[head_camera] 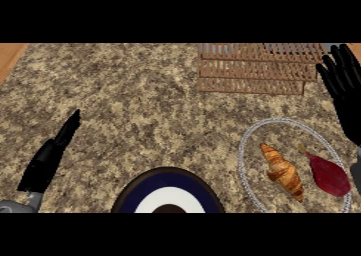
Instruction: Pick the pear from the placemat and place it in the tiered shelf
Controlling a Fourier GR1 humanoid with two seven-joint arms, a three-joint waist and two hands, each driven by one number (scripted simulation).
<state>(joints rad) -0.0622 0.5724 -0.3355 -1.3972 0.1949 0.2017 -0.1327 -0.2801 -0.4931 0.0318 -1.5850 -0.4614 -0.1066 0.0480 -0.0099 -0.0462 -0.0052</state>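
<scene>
head view looks steeply down on a speckled tabletop. the pear, dark red with a thin stem, lies at the lower right of the frame on a round pale placemat with a beaded rim, just beside a croissant on the same mat; the two are close but apart. the right hand is raised at the right edge, above the mat in the frame, its fingers straight and spread, holding nothing. the left hand rests at the lower left, seen edge-on, fingers straight and together, well apart from everything.

the tiered shelf sits at the upper right, its slatted wicker tiers stepping toward the top edge; no item shows on the tiers in view. a dark blue plate with a white ring sits at the bottom centre, partly cut off, with nothing visible on it.

the pick looks not yet begun. the main risk, as i judge it, is the croissant: fingers closing on the pear from the left could nudge or catch it. the pear's tapered, rounded shape may also roll or slip when pinched near the stem. carrying it up to the shelf, a low path might clip the front tier.
</scene>
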